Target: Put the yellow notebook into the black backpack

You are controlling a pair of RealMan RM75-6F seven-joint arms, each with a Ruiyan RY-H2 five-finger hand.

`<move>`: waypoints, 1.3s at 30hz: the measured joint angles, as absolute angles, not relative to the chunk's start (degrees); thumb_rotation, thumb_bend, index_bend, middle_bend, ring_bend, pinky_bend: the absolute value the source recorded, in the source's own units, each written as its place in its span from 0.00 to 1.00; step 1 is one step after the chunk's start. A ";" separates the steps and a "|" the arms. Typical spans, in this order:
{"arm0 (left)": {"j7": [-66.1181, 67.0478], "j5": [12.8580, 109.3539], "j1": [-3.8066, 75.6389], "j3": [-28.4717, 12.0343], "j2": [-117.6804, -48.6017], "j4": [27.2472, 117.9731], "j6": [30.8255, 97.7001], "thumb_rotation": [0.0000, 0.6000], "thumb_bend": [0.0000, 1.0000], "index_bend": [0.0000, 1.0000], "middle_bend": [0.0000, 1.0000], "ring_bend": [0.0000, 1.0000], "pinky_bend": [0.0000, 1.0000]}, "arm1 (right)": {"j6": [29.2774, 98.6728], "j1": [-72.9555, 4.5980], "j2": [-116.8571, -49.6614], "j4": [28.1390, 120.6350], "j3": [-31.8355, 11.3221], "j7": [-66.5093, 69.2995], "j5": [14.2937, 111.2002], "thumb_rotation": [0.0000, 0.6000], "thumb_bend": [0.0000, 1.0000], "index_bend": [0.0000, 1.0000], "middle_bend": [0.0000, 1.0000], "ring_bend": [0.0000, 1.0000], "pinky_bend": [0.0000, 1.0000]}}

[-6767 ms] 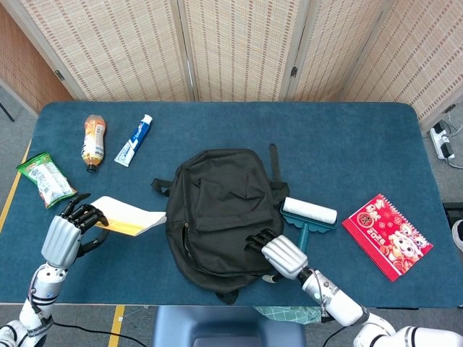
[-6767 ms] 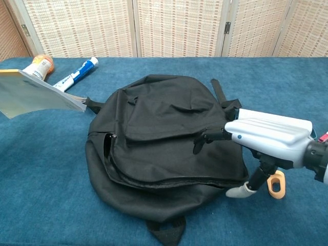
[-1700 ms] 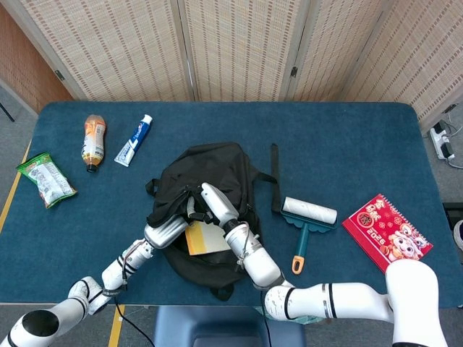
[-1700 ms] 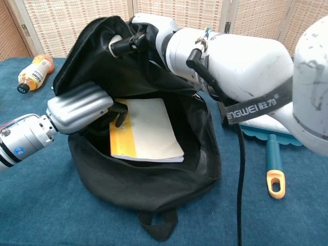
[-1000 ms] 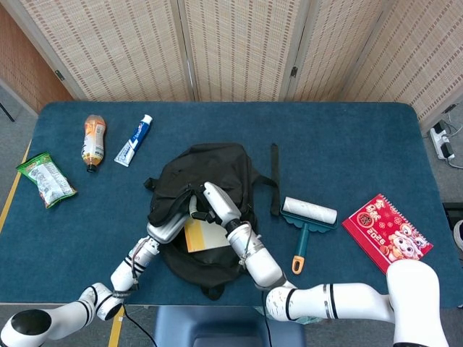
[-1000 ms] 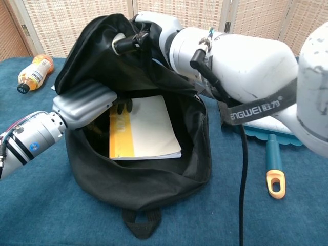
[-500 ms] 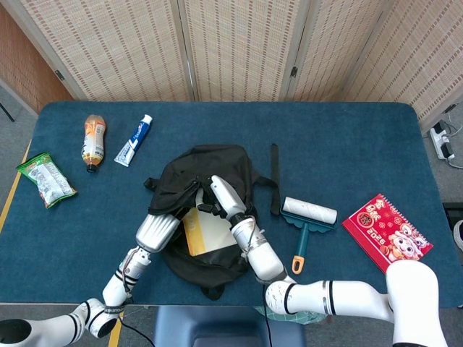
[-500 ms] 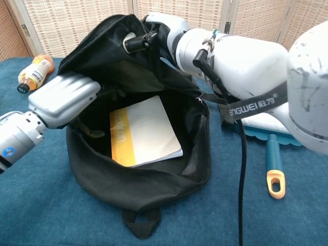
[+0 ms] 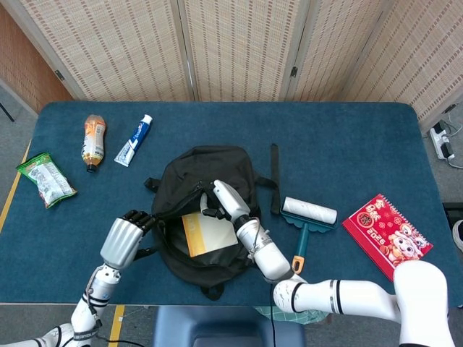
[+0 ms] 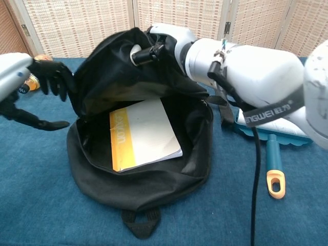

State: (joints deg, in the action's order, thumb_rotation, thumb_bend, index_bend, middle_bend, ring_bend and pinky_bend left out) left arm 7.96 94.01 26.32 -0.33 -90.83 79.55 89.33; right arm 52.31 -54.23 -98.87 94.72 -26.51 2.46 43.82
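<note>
Your right hand (image 10: 154, 48) grips the upper flap of the soft black fabric backpack (image 10: 154, 174) and holds it lifted, so the mouth of the bag gapes wide below the hand. In the head view the same hand (image 9: 219, 199) sits at the top edge of the opening, fingers curled around the dark cloth.

The thin yellow-and-white paper notebook (image 10: 141, 134) lies flat inside the backpack, directly beneath your right hand, with its yellow spine band turned toward your left hand's side. From above you see the notebook (image 9: 206, 233) framed by the black rim of the bag (image 9: 177, 191); nothing is holding it.

Your left hand (image 9: 123, 238) is outside the bag, just beside its left wall, with nothing in it. In the chest view its dark fingers (image 10: 51, 74) are spread and loosely curved, the thumb apart from them lower down, close to the backpack's edge; whether they touch the cloth you cannot tell.

Beyond your right hand, on the blue cloth-covered table (image 9: 347, 144), lies a white lint roller with a teal frame and orange handle tip (image 9: 307, 217), and further out a red illustrated calendar (image 9: 385, 235). Far past your left hand rest an orange drink bottle (image 9: 93, 141), a blue-and-white toothpaste tube (image 9: 135, 140) and a green snack packet (image 9: 45, 178).
</note>
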 measured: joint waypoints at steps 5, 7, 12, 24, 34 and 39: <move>7.18 91.91 24.15 -0.55 -86.28 83.23 89.41 1.00 0.09 0.51 0.59 0.53 0.54 | 49.36 -52.53 -95.07 97.38 -22.95 3.08 49.57 0.99 0.47 0.20 0.22 0.20 0.14; 6.97 90.44 23.72 -0.88 -84.99 83.85 88.51 1.00 0.09 0.51 0.59 0.53 0.54 | 47.74 -51.89 -92.56 99.19 -21.46 3.13 51.71 0.94 0.33 0.06 0.16 0.15 0.10; 6.64 86.09 23.18 -2.21 -81.88 85.15 84.85 1.00 0.09 0.49 0.59 0.53 0.54 | 45.34 -49.90 -85.87 104.06 -19.07 3.79 56.82 0.84 0.20 0.00 0.09 0.09 0.06; 7.97 78.37 21.97 -6.08 -77.59 86.08 80.46 1.00 0.10 0.48 0.58 0.52 0.50 | 53.93 -40.12 -73.96 110.12 -14.28 4.24 68.52 1.00 0.45 0.37 0.27 0.23 0.23; 11.91 74.57 18.29 -6.43 -75.31 84.89 81.44 1.00 0.12 0.41 0.46 0.38 0.35 | 71.98 -27.46 -67.29 106.85 -4.74 -8.35 78.68 1.00 0.38 0.13 0.20 0.14 0.14; 13.05 74.71 15.58 -5.38 -72.89 87.13 83.60 1.00 0.12 0.36 0.38 0.30 0.28 | 79.94 -20.12 -64.61 103.07 -1.00 -7.87 82.69 0.90 0.36 0.00 0.08 0.05 0.07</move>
